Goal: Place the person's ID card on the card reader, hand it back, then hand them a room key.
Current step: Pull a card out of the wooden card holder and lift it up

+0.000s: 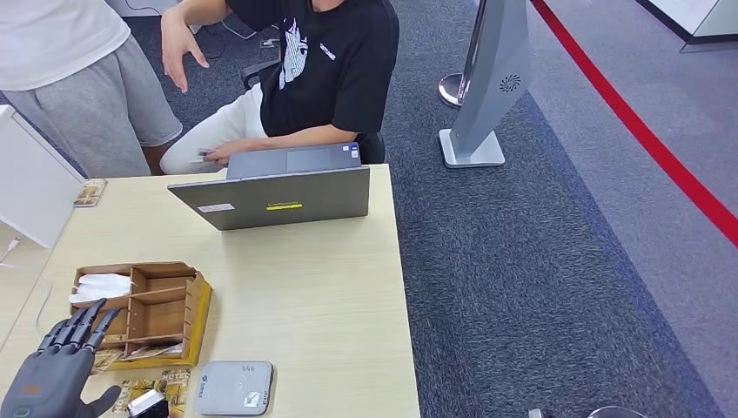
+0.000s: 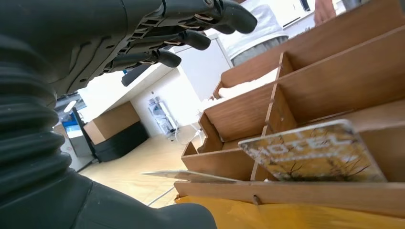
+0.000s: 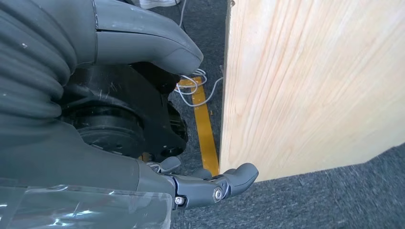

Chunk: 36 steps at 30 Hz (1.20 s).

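My left hand hovers over the table's near left corner, fingers spread and straight, holding nothing. Its fingertips point at a wooden organizer. In the left wrist view a yellow hotel key card leans in the organizer's front slot, just beyond the hand. More key cards lie on the table beside the grey card reader, whose top is bare. My right hand hangs beside the table's wooden side panel, fingers loose and holding nothing.
A grey laptop stands at the table's far edge with a seated person behind it. A second person stands at the far left. One card lies at the far left table edge. A white box stands at the left.
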{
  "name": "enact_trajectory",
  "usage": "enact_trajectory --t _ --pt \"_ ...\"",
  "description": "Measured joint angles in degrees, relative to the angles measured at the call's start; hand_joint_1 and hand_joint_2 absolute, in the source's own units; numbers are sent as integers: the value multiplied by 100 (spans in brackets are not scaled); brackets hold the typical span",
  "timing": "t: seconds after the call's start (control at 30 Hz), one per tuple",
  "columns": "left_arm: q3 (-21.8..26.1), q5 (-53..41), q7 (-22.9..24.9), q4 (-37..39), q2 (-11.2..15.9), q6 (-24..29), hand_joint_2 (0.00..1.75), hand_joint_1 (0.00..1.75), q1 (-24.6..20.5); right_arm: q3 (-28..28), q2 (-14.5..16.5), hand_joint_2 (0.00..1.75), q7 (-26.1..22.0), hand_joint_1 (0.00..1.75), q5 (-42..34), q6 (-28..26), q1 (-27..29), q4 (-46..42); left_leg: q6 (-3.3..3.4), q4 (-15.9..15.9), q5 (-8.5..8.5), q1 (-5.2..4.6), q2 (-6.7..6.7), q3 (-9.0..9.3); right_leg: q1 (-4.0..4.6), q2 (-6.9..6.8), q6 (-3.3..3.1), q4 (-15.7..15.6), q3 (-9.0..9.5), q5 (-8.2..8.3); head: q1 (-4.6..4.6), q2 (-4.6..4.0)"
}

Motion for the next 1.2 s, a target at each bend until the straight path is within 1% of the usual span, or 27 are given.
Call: enact_trajectory --t 0.17,0.37,0.67,1.1,1.13,1.2 --pt "-4 -224 54 423 -152 -149 175 0 -243 -13 0 175 -2 0 118 61 -99 106 1 0 0 0 0 0 0 1 0 0 0 0 1 0" --pt "-34 -334 68 639 -290 -206 175 0 -356 -16 1 175 -6 0 140 66 -153 186 1 1 -1 -1 0 -2 0 2 0 -1 -2 0 1 0" --pt "-198 -550 -87 656 -421 -122 175 0 -435 -14 2 175 -49 0 40 3 -159 258 1 1 0 0 1 0 0 1 0 0 -2 0 1 0" --pt "-425 -668 -138 533 -456 -108 175 0 -553 11 2 175 -96 0 26 -54 -165 303 1 1 0 0 1 -1 0 2 0 0 -3 0 0 0" --pt "-433 -671 -137 533 -456 -110 175 15 -560 12 2 175 -96 0 26 -56 -168 310 1 1 0 0 1 -1 0 2 0 0 -2 0 0 0" --pt "-438 -671 -132 534 -456 -113 175 103 -564 14 2 175 -96 0 26 -56 -171 320 1 1 0 0 1 -1 0 2 0 0 -2 0 0 0"
